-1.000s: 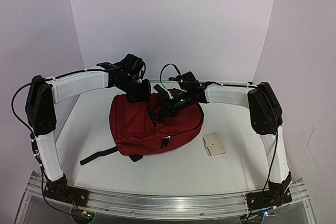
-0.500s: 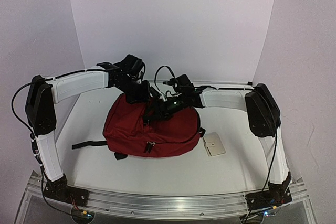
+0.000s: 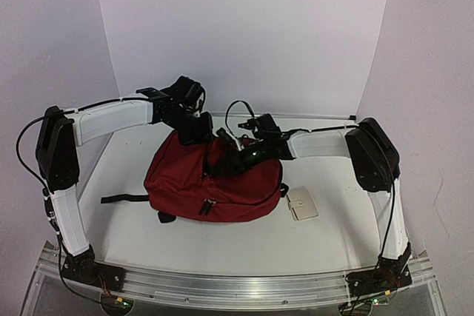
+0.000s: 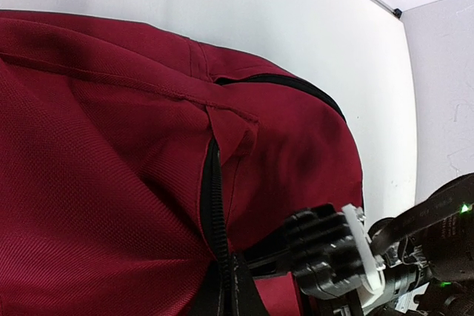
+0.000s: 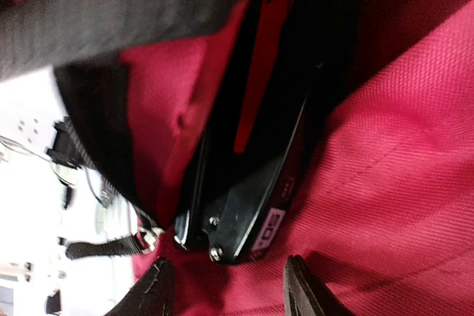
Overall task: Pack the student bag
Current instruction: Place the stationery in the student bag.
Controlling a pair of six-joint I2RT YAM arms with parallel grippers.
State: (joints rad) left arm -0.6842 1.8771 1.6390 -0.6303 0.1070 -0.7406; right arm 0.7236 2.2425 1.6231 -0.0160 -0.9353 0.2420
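The student bag (image 3: 215, 186) is a dark red backpack lying in the middle of the table; it also fills the left wrist view (image 4: 111, 146). My left gripper (image 3: 198, 129) sits at the bag's top rear edge, and its jaws look pinched on the black zipper edge (image 4: 215, 205). My right gripper (image 3: 222, 157) is at the bag's opening with its fingertips (image 5: 155, 286) spread open on red fabric. Just ahead of it, my left gripper holds the bag's edge. My right gripper also shows in the left wrist view (image 4: 333, 257).
A small flat beige case (image 3: 302, 203) lies on the table right of the bag. A black strap (image 3: 122, 198) trails out to the bag's left. White walls stand behind and to both sides.
The bag has slid to the left and flattened, its strap trailing further left. My right gripper has partly closed at the bag's opening. My left gripper has stayed in place.
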